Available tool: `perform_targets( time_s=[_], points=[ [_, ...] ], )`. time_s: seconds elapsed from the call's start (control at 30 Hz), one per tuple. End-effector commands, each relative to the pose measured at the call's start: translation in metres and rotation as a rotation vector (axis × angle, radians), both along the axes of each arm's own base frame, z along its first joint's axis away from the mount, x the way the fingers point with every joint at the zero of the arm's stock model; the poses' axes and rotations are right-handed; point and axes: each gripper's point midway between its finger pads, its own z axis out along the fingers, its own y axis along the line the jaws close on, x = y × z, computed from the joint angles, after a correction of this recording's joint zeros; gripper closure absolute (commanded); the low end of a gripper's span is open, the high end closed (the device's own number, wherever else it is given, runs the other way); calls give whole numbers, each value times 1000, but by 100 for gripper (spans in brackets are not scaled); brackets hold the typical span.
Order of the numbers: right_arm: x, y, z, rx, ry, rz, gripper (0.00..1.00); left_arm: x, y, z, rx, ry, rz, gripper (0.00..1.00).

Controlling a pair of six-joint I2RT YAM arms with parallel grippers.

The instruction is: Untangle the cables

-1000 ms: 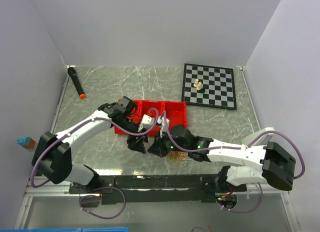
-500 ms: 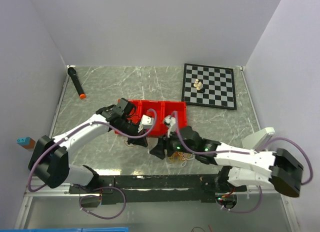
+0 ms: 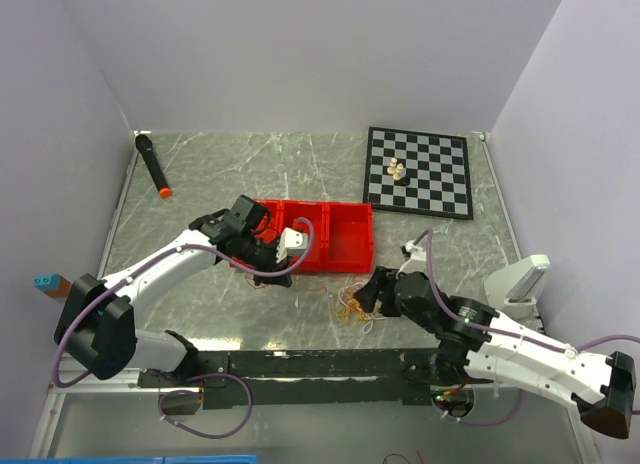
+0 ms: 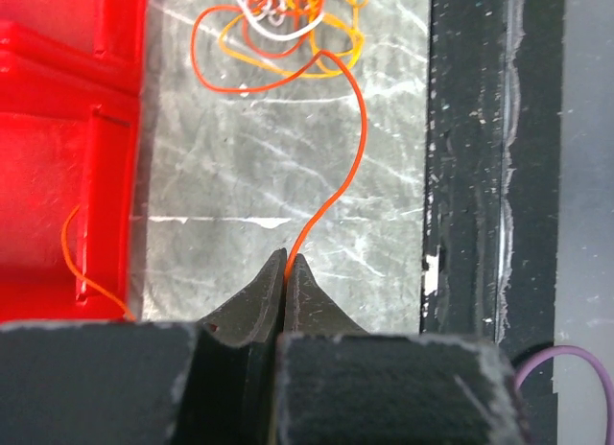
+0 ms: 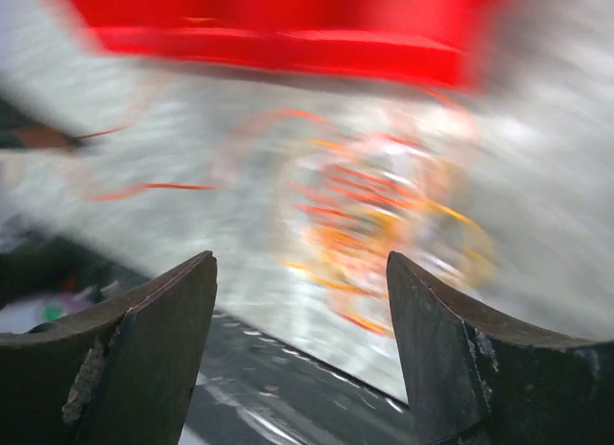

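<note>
I see the cables (image 5: 369, 205) only as a blur beyond my wide-open right gripper (image 5: 299, 311), while my left gripper (image 4: 288, 261) pinches one thin, curving orange strand (image 4: 366, 128).

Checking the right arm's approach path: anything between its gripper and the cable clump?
Nothing visible. The right gripper, jaws open, faces the cable clump across bare table; the red bin sits beyond the clump. One orange cable runs from the clump to the shut left gripper, off to the side.
</note>
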Motion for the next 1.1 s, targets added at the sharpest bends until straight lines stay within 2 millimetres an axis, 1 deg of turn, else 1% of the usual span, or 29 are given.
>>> perform_targets(
  time_s=[0.0, 0.1, 0.17, 0.3, 0.4, 0.47, 0.57, 0.7, 0.77, 0.83, 0.87, 1.07],
  points=[
    [-7, -64, -33, -207, 186, -305, 23, 6, 7, 0, 21, -25, 20, 99],
    [-16, -82, -48, -299, 264, -394, 25, 9, 14, -2, 35, -25, 43, 99],
    [-20, -86, -54, -321, 287, -421, 26, 12, 19, -3, 38, -29, 63, 99],
    [-21, -81, -57, -265, 279, -420, 30, 14, 27, -7, 49, -24, 83, 99],
    [-17, -75, -52, -181, 244, -406, 34, 14, 31, -10, 60, -27, 93, 99],
    [-15, -71, -51, -131, 220, -389, 39, 16, 34, -12, 64, -32, 101, 99],
    [-13, -65, -54, -86, 197, -361, 45, 17, 37, -15, 72, -32, 110, 99],
    [-12, -63, -62, -96, 199, -356, 53, 19, 42, -15, 75, -35, 119, 99],
    [-13, -62, -64, -112, 199, -346, 61, 19, 44, -16, 79, -34, 126, 99],
    [-12, -61, -65, -121, 195, -340, 71, 20, 45, -16, 81, -38, 131, 99],
    [-11, -60, -64, -124, 191, -335, 73, 21, 46, -17, 84, -38, 135, 99],
    [-7, -54, -54, -104, 150, -296, 75, 21, 49, -18, 83, -35, 145, 99]
  ],
)
